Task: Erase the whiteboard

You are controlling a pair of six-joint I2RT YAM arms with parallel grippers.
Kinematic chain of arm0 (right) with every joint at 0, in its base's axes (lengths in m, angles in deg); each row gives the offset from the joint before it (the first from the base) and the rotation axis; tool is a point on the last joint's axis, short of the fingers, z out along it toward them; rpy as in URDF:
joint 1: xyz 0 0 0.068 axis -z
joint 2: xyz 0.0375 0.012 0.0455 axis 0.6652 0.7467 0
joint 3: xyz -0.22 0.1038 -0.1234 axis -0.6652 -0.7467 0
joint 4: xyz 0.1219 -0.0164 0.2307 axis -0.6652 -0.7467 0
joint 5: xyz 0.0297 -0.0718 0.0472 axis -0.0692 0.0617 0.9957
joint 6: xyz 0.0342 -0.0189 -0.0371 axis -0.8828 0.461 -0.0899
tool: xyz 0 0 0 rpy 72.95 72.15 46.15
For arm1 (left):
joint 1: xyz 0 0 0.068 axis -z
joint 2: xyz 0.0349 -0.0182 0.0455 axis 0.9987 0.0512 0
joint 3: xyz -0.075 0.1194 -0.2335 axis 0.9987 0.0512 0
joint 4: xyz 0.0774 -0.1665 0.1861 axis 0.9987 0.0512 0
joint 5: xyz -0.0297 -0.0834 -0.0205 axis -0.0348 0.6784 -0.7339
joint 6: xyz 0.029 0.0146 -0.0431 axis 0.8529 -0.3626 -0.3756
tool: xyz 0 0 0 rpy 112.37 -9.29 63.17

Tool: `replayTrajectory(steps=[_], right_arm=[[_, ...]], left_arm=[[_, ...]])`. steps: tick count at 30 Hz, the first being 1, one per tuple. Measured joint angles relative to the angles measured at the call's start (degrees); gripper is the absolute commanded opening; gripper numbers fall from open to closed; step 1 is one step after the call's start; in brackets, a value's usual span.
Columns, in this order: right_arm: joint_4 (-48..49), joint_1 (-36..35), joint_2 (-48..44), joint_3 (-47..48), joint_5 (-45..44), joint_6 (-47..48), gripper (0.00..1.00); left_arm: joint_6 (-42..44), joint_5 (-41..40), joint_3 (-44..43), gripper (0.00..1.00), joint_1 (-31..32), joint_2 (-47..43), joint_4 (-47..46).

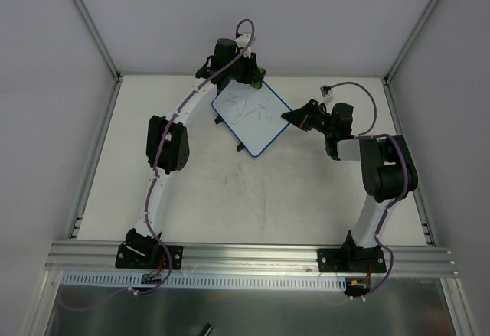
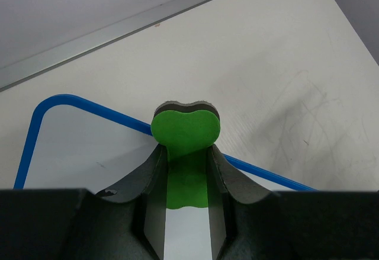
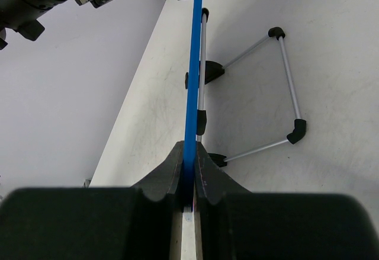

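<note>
Clamping the right gripper (image 3: pixel 189 156) tightly on the thin blue frame of the whiteboard (image 1: pixel 249 115), at the corner pointing toward the right arm. Seeing the board edge-on from the right wrist, as one blue line running up from between the two closed fingers (image 3: pixel 208 174).

Squeezing the green eraser (image 2: pixel 185 131) in the left gripper (image 2: pixel 186 153), both fingers pressed against its sides, with a dark layer showing along its far edge. Hanging the eraser just over the far blue edge of the board, not far from a rounded corner; touching the frame or not, not possible to tell.

Sitting in the far middle part of the table (image 1: pixel 230 198), between the two grippers, turned diagonally, white face toward the top camera. Lying flat or lifted a little, not possible to tell from above.

Bearing thin dark scribbles (image 1: pixel 256 108) across the middle of the white face. Carrying small black tabs (image 1: pixel 241 150) on the edge facing the left arm.

Showing, from the right wrist, a wire stand (image 3: pixel 287 76) of thin metal rods with black joints, spreading over the table just beside the frame.
</note>
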Motion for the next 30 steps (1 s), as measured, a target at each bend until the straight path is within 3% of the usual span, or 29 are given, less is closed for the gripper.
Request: replayTrajectory(steps=[30], right_arm=[[-0.17,-0.02,0.0,0.0,-0.2,-0.42,0.0]], left_arm=[[-0.35,-15.76,7.28,0.0,-4.28,-0.35,-7.32]])
